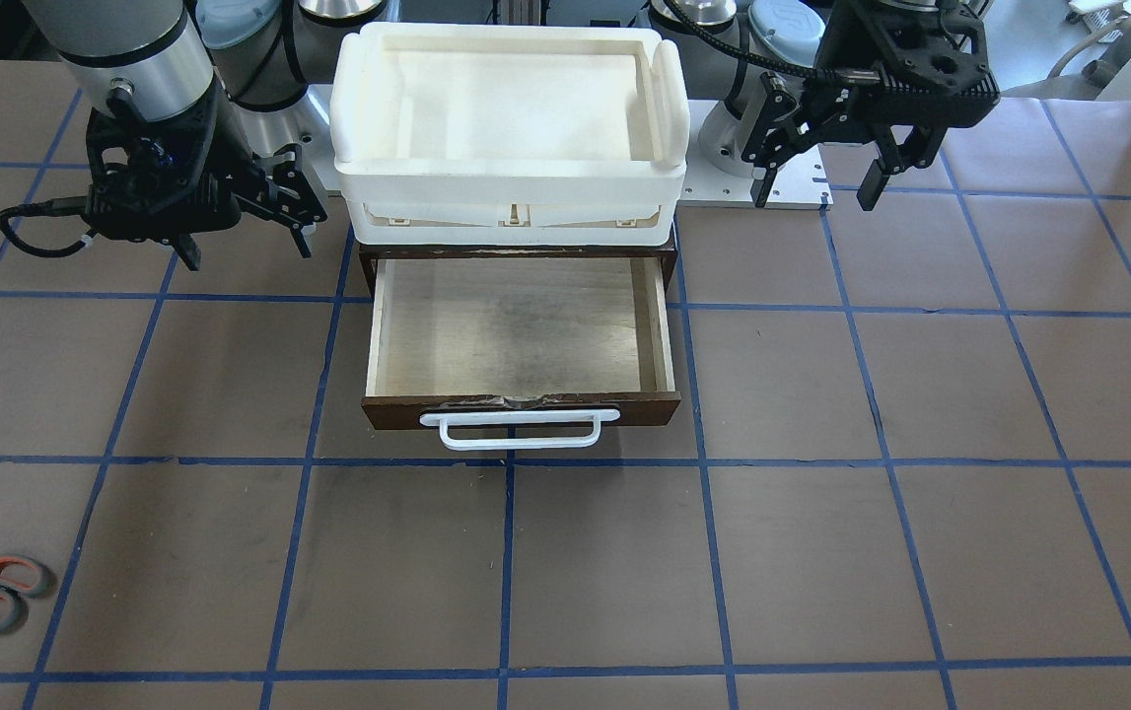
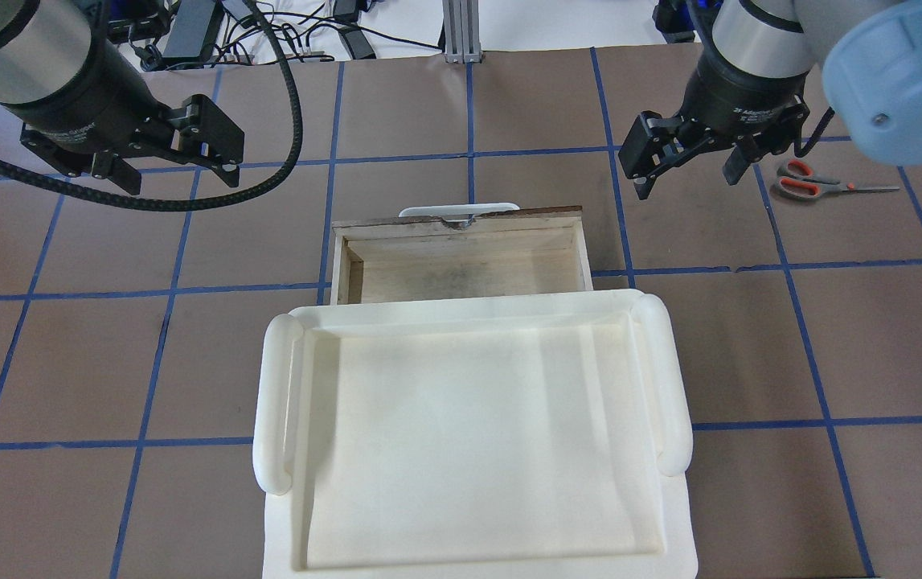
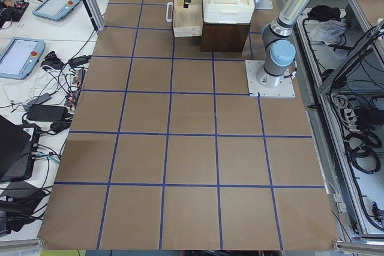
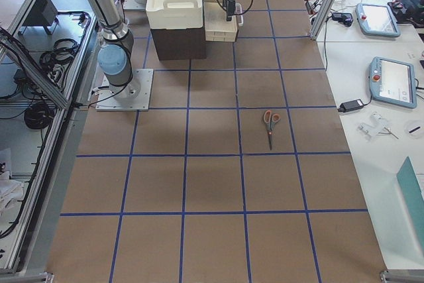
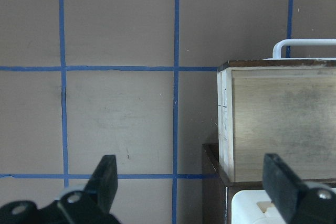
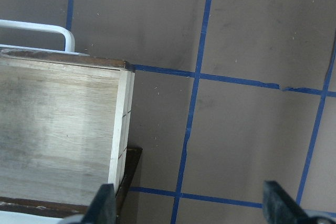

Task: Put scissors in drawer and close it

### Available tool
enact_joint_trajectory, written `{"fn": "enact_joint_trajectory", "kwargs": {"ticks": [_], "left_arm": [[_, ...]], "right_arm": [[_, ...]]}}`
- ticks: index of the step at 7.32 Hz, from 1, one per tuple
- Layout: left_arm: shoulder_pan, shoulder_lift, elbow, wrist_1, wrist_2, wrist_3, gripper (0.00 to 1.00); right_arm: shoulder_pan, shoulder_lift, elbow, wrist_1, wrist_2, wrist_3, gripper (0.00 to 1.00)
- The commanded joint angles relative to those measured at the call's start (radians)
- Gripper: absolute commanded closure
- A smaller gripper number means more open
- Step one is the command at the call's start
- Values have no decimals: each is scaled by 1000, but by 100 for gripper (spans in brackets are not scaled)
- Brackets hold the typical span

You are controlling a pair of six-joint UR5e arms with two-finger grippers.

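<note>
Overhead exterior, grey orange-lined scissors [image 2: 826,184] closed, drawer [image 2: 461,273] open, both jaws spread, empty

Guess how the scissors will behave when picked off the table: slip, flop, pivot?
The scissors lie flat and closed on the table, so there is probably little edge to get under. They look rigid: likely no flex, though they may swing open at the pivot. A push would probably slide them, not roll them.

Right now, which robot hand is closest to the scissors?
The right gripper: the scissors lie on its side; the left gripper is beyond the drawer.
</note>
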Motion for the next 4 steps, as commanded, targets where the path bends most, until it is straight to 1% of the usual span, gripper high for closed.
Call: {"fn": "enact_joint_trajectory", "kwargs": {"ticks": [1, 4], "left_arm": [[0, 0, 0, 0, 0, 0, 0], [0, 0, 0, 1, 0, 0, 0]], "right_arm": [[0, -1, 5, 0, -31, 2, 0], [0, -2, 5, -14, -28, 3, 0]]}}
